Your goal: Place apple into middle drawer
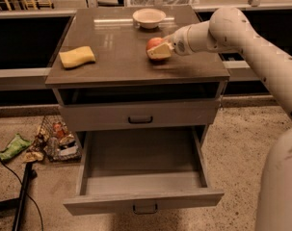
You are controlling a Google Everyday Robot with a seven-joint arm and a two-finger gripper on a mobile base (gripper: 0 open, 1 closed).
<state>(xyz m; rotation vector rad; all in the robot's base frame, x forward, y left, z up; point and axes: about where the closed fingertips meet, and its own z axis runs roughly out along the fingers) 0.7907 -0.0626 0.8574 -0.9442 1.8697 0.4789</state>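
— Apple [153,42]: where do we have it?

— In the gripper [157,49], on the cabinet top [116,66], towards the edge on the arm's side. We see one pale finger [161,52] laid across the apple's near face, touching it. The other finger is hidden behind the fruit. We read the gripper as clamped on the apple.

— Is it lifted?

— We cannot tell. The apple sits at or just above the surface, with a dark shadow right under it.

— And the arm [242,32]?

— It reaches in from the side and lies roughly level with the top, with the wrist just behind the gripper.

— What else do we see around the gripper?

— The bowl [149,17] stands beyond it, near the back edge, apart from the apple. The sponge [77,57] lies flat, well apart, on the side away from the arm.

— The drawers?

— Both are below the gripper. The shut drawer [140,115] is just under the top, its handle centred. The open drawer [140,160] is lower and pulled out towards us, its floor showing bare. It sits below the gripper and nearer to us, and the apple is well apart from it.

— Anything on the floor?

— A wire basket [59,141] of wrappers sits beside the cabinet, far down on the sponge's side, with a green packet [13,147] further out.
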